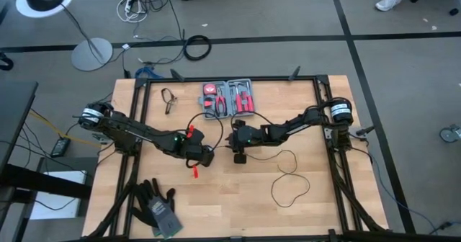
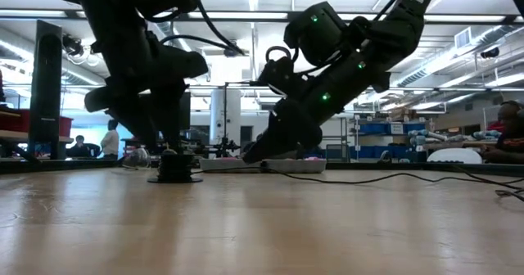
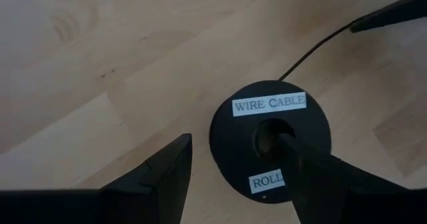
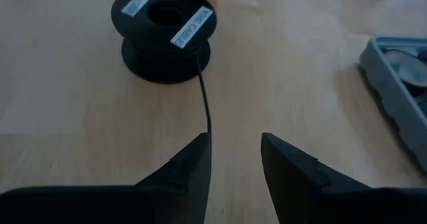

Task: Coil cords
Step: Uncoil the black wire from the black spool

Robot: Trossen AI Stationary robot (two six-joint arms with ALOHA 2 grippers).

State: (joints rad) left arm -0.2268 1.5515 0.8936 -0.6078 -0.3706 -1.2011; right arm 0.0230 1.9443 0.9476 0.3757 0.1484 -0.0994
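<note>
A black spool labelled "WIRE CABLE ROLL" lies flat on the wooden table, also seen in the right wrist view and the low view. The thin black cord runs off its rim. More of the cord lies in slack loops toward the table's right. My left gripper stands open over the spool near the table's middle. My right gripper is open just right of it, pointing slantwise down at the cord. My left gripper has one fingertip just above the spool's centre hole, coming from above at a slant. Its other finger stands outside the rim with a gap between them. The spool rests flat on the table. My right gripper has the cord running up to the inner edge of one fingertip. I cannot tell whether it touches the cord.
An open grey tool kit lies at the table's far side, with a small hand tool to its left. Dark gloves lie at the near left. Small red pieces are attached to my left gripper.
</note>
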